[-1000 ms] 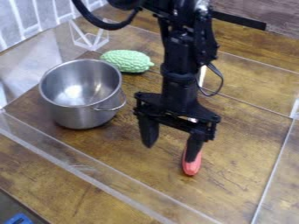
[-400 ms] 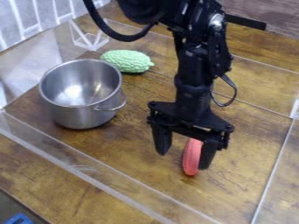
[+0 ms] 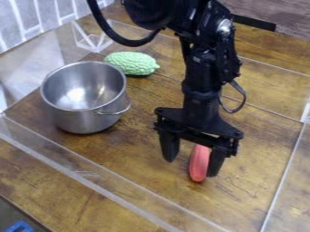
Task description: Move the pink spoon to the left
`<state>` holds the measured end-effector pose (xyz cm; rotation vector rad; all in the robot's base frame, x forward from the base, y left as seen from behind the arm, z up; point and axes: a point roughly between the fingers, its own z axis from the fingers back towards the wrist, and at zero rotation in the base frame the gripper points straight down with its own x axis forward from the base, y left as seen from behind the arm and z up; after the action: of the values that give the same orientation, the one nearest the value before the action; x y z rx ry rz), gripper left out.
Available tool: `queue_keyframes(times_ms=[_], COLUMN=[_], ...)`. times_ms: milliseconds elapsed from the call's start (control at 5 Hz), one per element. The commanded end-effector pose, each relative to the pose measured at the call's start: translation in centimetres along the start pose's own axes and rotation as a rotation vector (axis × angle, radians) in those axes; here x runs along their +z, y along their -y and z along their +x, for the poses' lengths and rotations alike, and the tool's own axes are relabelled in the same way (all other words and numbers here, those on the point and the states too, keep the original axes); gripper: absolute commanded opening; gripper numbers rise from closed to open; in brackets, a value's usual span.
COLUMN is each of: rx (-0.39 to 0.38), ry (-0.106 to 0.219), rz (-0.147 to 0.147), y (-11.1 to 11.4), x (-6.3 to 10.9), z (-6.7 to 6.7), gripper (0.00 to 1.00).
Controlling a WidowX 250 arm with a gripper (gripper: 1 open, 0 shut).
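Note:
The pink spoon (image 3: 198,165) lies on the wooden table at the lower right; only its thick pinkish-red handle shows, and the metal bowl is hidden behind the gripper. My gripper (image 3: 191,152) points straight down over it, open, its two dark fingers (image 3: 169,145) standing either side of the handle's upper part. Whether the fingers touch the spoon cannot be told.
A steel pot (image 3: 83,96) stands at the left. A bumpy green object (image 3: 132,63) lies behind it. A clear plastic wall (image 3: 85,172) borders the table along the front and sides. A black cable loops beside the arm (image 3: 204,63).
The gripper moved right and slightly down from beside the spoon to straddle its handle. It stayed open. The spoon has not moved.

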<state>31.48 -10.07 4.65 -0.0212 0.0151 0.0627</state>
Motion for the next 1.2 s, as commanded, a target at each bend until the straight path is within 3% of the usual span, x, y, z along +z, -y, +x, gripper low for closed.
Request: queue_keyframes(times_ms=[0,600,1000], rx=[-0.029,-0.029,-0.029], ry=[0.061,0.078,0.084], rz=[-0.019,-0.025,-0.032], y=[1.1,1.2,1.2], x=[1.7,-0.6,-0.8], z=[0.7,1.0,1.1], gripper=[1.00,1.00,1.00])
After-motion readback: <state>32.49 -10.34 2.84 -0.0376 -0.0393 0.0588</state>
